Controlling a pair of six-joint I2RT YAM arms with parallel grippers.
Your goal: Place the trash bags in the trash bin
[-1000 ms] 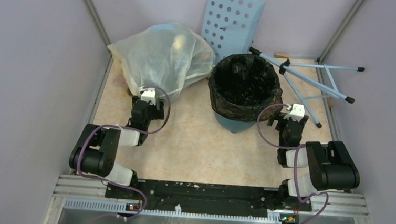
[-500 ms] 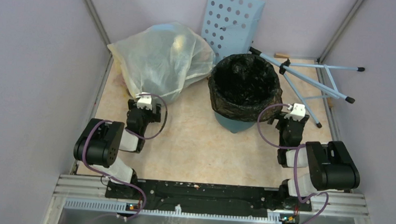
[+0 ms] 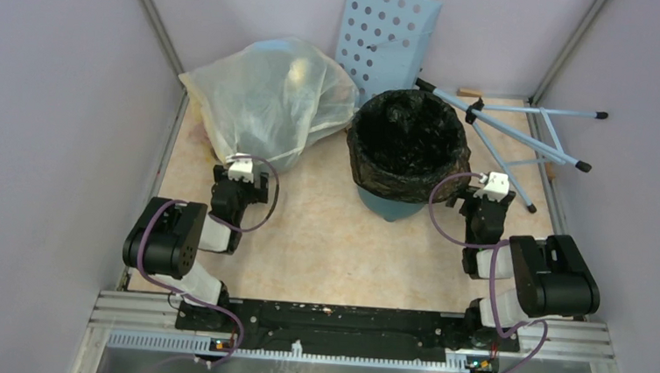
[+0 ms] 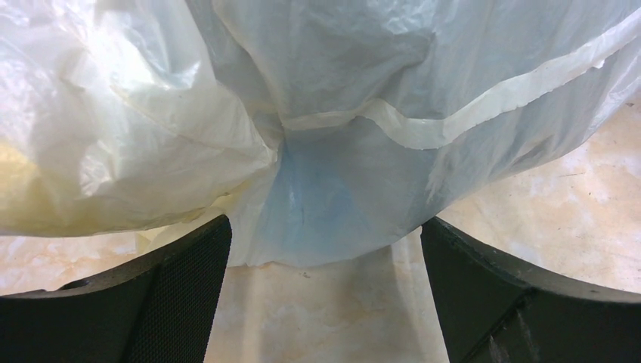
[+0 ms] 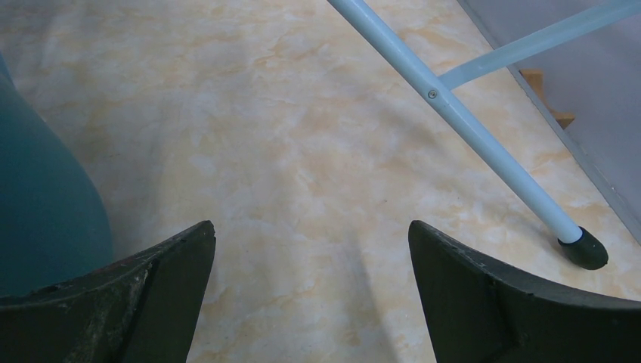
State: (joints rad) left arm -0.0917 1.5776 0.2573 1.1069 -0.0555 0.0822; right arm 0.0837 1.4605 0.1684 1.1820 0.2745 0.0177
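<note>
The teal trash bin (image 3: 393, 207) stands at mid-table, and the glossy black trash bag (image 3: 408, 144) lines it, folded over its rim. The bin's teal side shows at the left edge of the right wrist view (image 5: 38, 219). My left gripper (image 3: 241, 173) is open and empty, just in front of the large translucent yellowish-white bag (image 3: 271, 99); in the left wrist view (image 4: 325, 249) the jaws stand wide apart with that bag (image 4: 317, 113) just beyond them. My right gripper (image 3: 488, 191) is open and empty to the right of the bin, over bare table (image 5: 310, 234).
A pale blue panel with round holes (image 3: 388, 33) leans at the back. A pale blue folded stand with black-tipped legs (image 3: 523, 134) lies at the back right; one leg (image 5: 484, 144) shows in the right wrist view. Purple walls close in both sides.
My left gripper has pulled back toward the near edge, away from the translucent bag, between one second ago and half a second ago. Nothing has moved since. The right arm is still.
</note>
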